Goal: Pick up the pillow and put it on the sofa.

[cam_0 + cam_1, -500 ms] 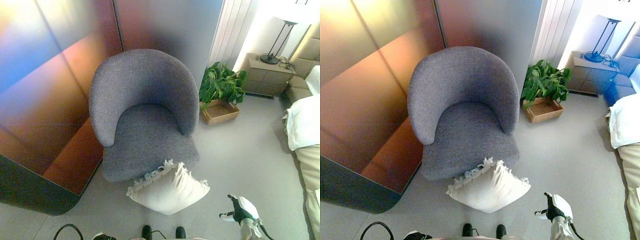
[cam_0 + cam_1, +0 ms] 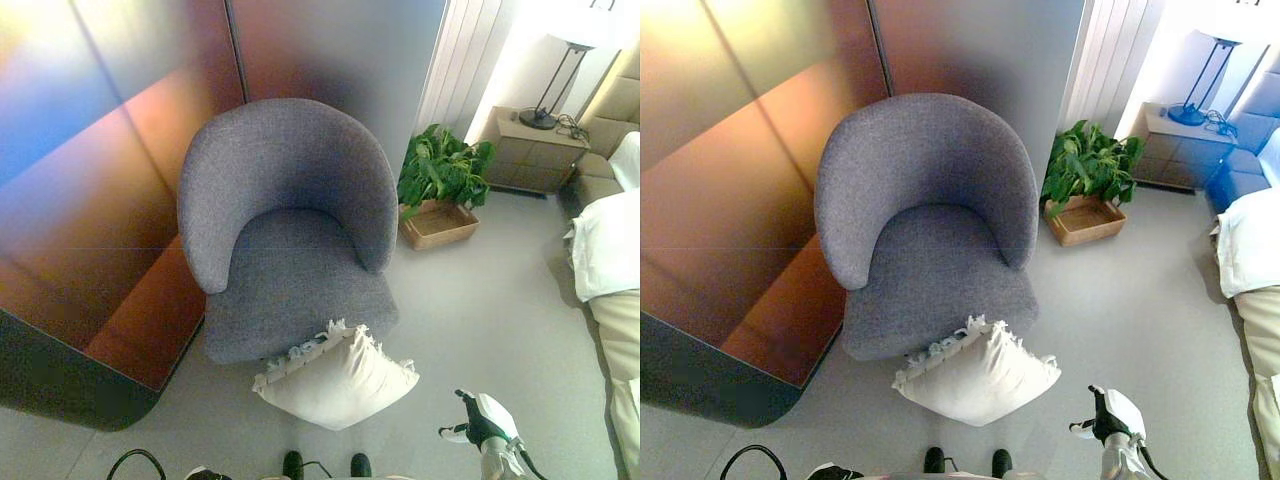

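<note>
A cream pillow (image 2: 338, 375) with a frilled edge lies on the floor, leaning against the front of the grey round armchair (image 2: 290, 225). The chair's seat is bare. My right hand (image 2: 480, 420) shows at the lower right, above the floor to the right of the pillow and apart from it, fingers relaxed and holding nothing. Only a sliver of my left hand (image 2: 832, 470) shows at the bottom edge, left of the pillow.
A brown and dark panelled wall (image 2: 90, 200) stands left of and behind the chair. A potted plant in a wooden box (image 2: 440, 205) sits to its right. A bedside cabinet with a lamp (image 2: 532, 140) and a bed with white bedding (image 2: 610, 250) are at the far right.
</note>
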Motion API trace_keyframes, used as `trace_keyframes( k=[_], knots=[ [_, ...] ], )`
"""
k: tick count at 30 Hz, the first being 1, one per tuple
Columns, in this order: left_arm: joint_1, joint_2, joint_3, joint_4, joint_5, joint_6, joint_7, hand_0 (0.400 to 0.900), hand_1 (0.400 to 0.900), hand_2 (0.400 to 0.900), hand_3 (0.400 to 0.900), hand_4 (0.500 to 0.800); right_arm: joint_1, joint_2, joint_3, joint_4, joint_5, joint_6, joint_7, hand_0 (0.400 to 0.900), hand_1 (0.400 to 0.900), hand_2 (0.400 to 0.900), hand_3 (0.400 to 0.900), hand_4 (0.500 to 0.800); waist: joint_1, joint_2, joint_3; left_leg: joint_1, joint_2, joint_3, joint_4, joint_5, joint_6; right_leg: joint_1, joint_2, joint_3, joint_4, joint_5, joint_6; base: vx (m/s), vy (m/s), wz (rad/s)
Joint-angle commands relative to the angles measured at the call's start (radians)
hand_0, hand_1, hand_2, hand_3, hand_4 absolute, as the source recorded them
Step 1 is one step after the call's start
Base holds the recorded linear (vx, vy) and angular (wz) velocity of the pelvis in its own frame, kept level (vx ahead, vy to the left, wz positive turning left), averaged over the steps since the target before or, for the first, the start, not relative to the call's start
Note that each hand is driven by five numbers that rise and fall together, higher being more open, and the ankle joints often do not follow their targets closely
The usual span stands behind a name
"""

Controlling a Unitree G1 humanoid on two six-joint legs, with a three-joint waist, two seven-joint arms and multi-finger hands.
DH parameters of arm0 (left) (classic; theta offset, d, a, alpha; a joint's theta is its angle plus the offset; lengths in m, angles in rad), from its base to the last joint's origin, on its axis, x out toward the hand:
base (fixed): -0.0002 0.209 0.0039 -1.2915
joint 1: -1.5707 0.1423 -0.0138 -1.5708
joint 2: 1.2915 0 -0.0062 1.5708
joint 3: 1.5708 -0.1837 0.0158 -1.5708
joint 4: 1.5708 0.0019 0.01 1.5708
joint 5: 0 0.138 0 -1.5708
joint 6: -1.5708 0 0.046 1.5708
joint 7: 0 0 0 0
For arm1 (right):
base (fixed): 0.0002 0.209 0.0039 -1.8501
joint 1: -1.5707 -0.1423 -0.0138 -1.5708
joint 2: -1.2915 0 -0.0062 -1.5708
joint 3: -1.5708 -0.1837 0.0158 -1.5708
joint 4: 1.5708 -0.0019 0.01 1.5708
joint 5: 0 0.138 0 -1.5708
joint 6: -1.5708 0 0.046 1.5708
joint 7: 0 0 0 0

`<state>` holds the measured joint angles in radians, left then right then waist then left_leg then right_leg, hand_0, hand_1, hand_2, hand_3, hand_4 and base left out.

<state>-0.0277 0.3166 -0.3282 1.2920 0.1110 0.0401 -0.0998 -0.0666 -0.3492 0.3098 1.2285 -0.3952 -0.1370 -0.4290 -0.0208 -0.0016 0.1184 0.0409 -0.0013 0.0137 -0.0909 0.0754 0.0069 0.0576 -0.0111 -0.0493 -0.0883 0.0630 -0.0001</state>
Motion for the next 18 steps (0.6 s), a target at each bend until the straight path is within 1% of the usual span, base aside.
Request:
trace_keyframes(
  k=[1,10,12,14,18],
  knots=[
    [-0.058,0.05,0.019,0.034,-0.029,0.0,0.001,0.9,0.9,0.9,0.9,0.8,-0.065,-0.071,0.02,-0.005,0.025,-0.033,-0.036,0.9,0.9,0.9,0.9,0.8,0.021,-0.023,0.037,0.027,-0.05,0.011,0.009,-0.075,0.028,-0.016,-0.003,-0.011,0.018,0.001,0.069,-0.02,-0.012,0.04],
    [-0.081,0.061,0.002,0.017,-0.066,-0.013,-0.002,0.9,0.9,0.9,0.9,0.8,-0.138,-0.104,0.05,-0.025,0.039,-0.043,-0.039,0.9,0.9,0.9,0.9,0.8,0.033,-0.004,0.09,-0.024,-0.055,-0.002,0.004,-0.058,0.026,-0.063,-0.013,-0.025,0.016,0.011,0.07,-0.04,-0.021,0.07],
    [-0.084,0.062,0.0,0.013,-0.07,-0.01,-0.005,0.9,0.9,0.9,0.9,0.8,-0.15,-0.111,0.053,-0.027,0.035,-0.048,-0.038,0.9,0.9,0.9,0.9,0.8,0.035,0.0,0.1,-0.037,-0.058,-0.008,0.004,-0.054,0.025,-0.074,-0.015,-0.028,0.017,0.012,0.07,-0.02,-0.023,0.06],
    [-0.086,0.064,-0.008,0.008,-0.081,-0.02,-0.006,0.9,0.9,0.9,0.9,0.8,-0.174,-0.121,0.065,-0.033,0.039,-0.052,-0.034,0.9,0.9,0.9,0.9,0.8,0.039,0.006,0.121,-0.057,-0.059,-0.011,0.004,-0.047,0.025,-0.097,-0.018,-0.033,0.027,0.012,0.069,-0.04,-0.025,0.03],
    [-0.104,0.065,-0.022,-0.005,-0.117,-0.02,-0.009,0.9,0.9,0.9,0.9,0.8,-0.221,-0.142,0.078,-0.047,0.043,-0.057,-0.022,0.9,0.9,0.9,0.9,0.8,0.045,0.02,0.162,-0.097,-0.061,-0.015,0.004,-0.033,0.026,-0.142,-0.022,-0.041,0.055,0.007,0.066,-0.05,-0.011,0.03]
  ],
)
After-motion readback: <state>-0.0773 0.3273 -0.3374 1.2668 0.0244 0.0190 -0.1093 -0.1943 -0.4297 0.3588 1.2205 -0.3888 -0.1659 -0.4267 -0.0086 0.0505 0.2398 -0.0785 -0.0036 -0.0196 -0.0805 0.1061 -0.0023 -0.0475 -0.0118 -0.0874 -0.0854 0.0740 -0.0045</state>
